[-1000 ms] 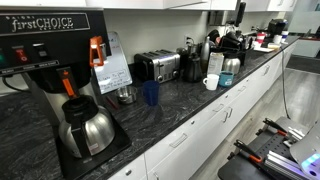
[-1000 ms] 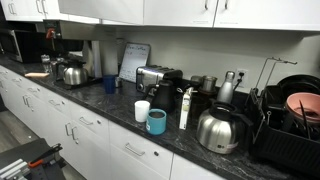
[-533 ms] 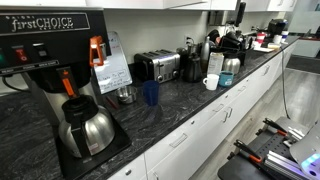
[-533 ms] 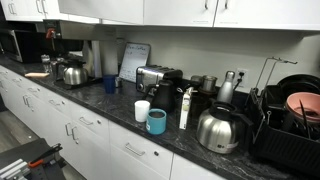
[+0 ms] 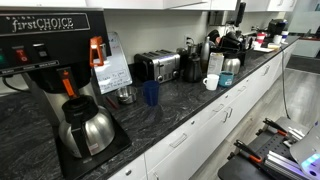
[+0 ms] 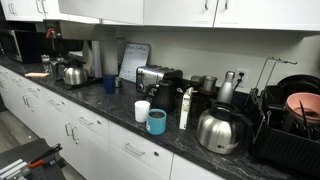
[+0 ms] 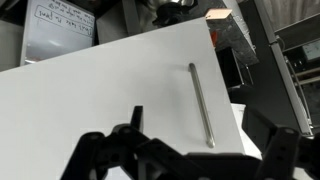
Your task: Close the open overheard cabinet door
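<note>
On the wrist view, the white cabinet door [image 7: 120,90] fills most of the frame, with its bar handle [image 7: 200,105] running lengthwise right of centre.

Change over the last second: none that I can find. Both exterior views match their earlier frames item for item. Countertop [image 5: 190,100], coffee maker [image 5: 60,60] and toaster [image 6: 155,77] are all unmoved, and part of the arm shows at the edge of both views. I have no earlier wrist frame to compare, so door motion is unconfirmed. My reading: the arm is paused or barely creeping, and the close has not been made yet. From outside I cannot pick out which of the overhead cabinets [image 6: 180,10] has the open door.

Gripper [image 7: 190,158]: jaws spread wide, dark fingers [image 7: 100,152] at either side of the lower edge, nothing between them. It holds nothing. Whether it touches the panel I cannot tell from this angle. The handle sits ahead of the jaws, ungrasped. I judge that a flat push on the panel should serve next, with no grasp needed.
</note>
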{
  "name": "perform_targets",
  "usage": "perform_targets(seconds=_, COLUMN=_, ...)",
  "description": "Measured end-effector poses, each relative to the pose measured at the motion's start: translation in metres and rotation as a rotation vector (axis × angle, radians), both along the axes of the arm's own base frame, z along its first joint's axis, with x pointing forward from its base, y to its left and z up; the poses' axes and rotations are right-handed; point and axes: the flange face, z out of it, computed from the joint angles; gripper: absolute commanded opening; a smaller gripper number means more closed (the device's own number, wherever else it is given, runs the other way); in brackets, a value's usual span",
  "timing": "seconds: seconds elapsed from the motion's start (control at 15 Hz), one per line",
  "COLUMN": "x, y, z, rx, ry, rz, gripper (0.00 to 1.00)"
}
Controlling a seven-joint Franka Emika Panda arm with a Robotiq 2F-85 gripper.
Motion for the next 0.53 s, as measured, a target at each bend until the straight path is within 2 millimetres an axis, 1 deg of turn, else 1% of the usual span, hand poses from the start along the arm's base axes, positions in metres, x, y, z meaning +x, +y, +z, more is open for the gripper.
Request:
perform_targets(seconds=0.2, x=-0.005, y=0.008, z=-0.005, rx=0.05, ry=0.014, rz=0.044, gripper=1.0)
perform_targets(seconds=0.53, x=-0.014, y=0.024, z=-0.007, rx=0.107, ry=0.002, rz=0.1, gripper=1.0)
